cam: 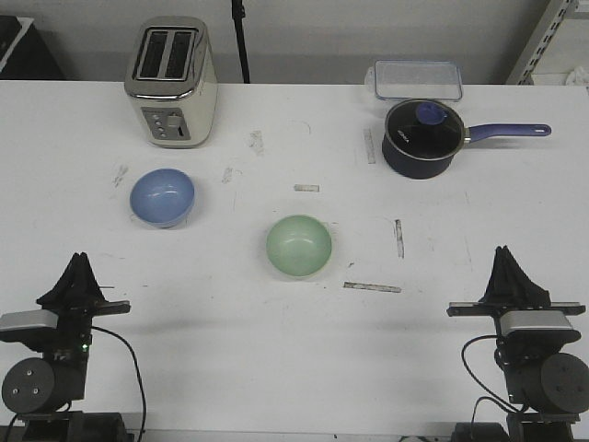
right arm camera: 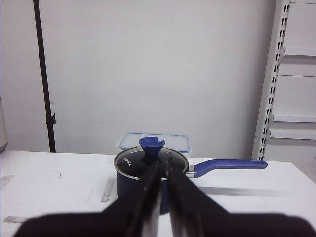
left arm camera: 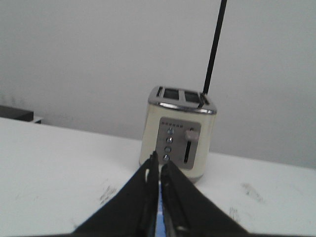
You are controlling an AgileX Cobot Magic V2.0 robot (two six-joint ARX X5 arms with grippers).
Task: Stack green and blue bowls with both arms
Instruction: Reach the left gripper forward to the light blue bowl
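Pale mint-green glossy bowl (cam: pixel 299 245) and periwinkle-blue glossy bowl (cam: pixel 162 196) apart, unstacked; left gripper (cam: pixel 79 269) and right gripper (cam: pixel 508 261) clenched, empty; next: open, reach

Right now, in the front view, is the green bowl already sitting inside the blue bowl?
No, the green bowl rests alone on the table, clearly apart from the blue bowl.

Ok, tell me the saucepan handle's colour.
Purple-blue handle on the saucepan; front view shows it best.
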